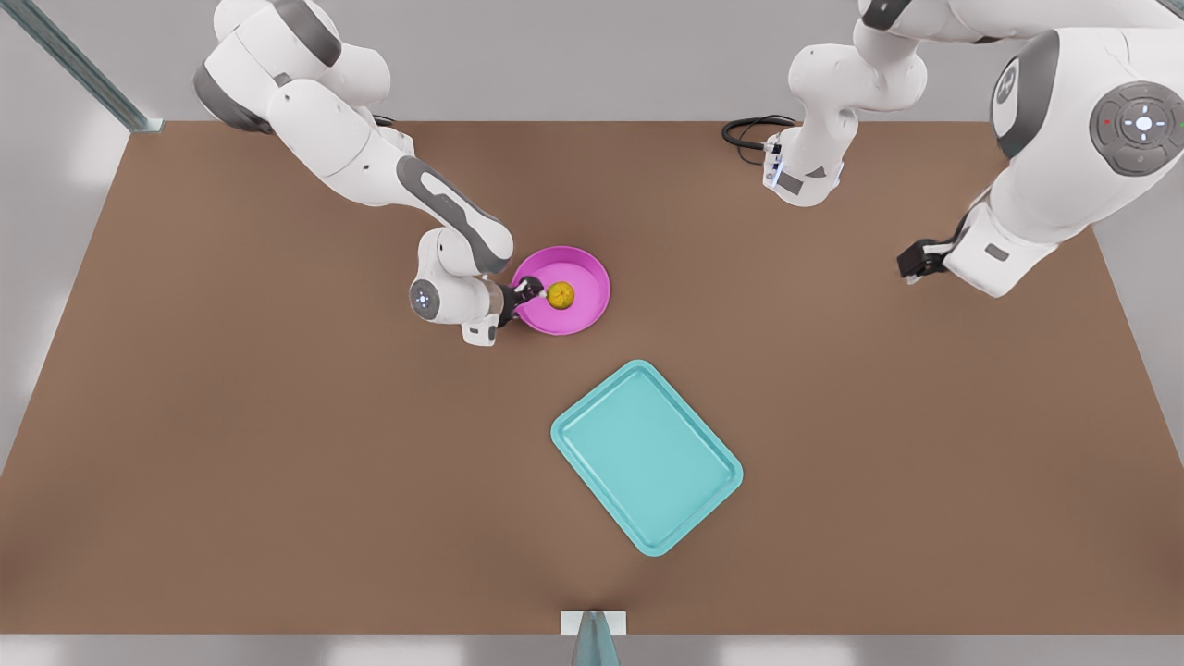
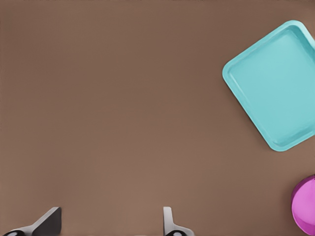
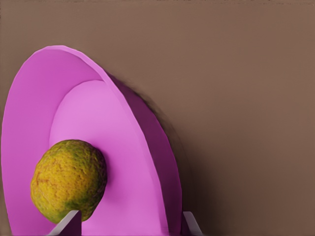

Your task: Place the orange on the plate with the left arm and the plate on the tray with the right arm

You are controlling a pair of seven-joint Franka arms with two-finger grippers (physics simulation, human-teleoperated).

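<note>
Right wrist view, up close, shows the orange [image 3: 69,179] lying inside the pink plate [image 3: 123,132], but the plate's near part is cut off at the picture's edge. The right gripper [image 3: 128,226] shows just two finger tips there. One finger [image 3: 66,223] is inside the plate, right by the orange. The other is outside the rim. The rim runs between them with room to spare, so the fingers are apart and squeeze nothing. From the front view, the right gripper [image 1: 527,294] sits low at the edge of the plate [image 1: 587,277] on the front view's left. Its own arm hides part of that edge. The orange [image 1: 561,295] rests near the middle of the plate, and I cannot tell if a finger touches it. The plate sits on the brown table [image 1: 277,462], near the teal tray [image 1: 647,458] but not touching it. The tray lies flat with nothing on it. The left gripper [image 1: 918,262] waits high up on the front view's right, well apart from the plate. There it is just a small dark lump, I think, hard to make out. In the left wrist view the left gripper [image 2: 110,226] has its fingers [image 2: 49,221] spread wide over bare table, gripping nothing. The tray [image 2: 275,83] and a sliver of the plate [image 2: 306,204] are cut off at the side. A black cable [image 1: 745,129] lies on the far side of the table.
</note>
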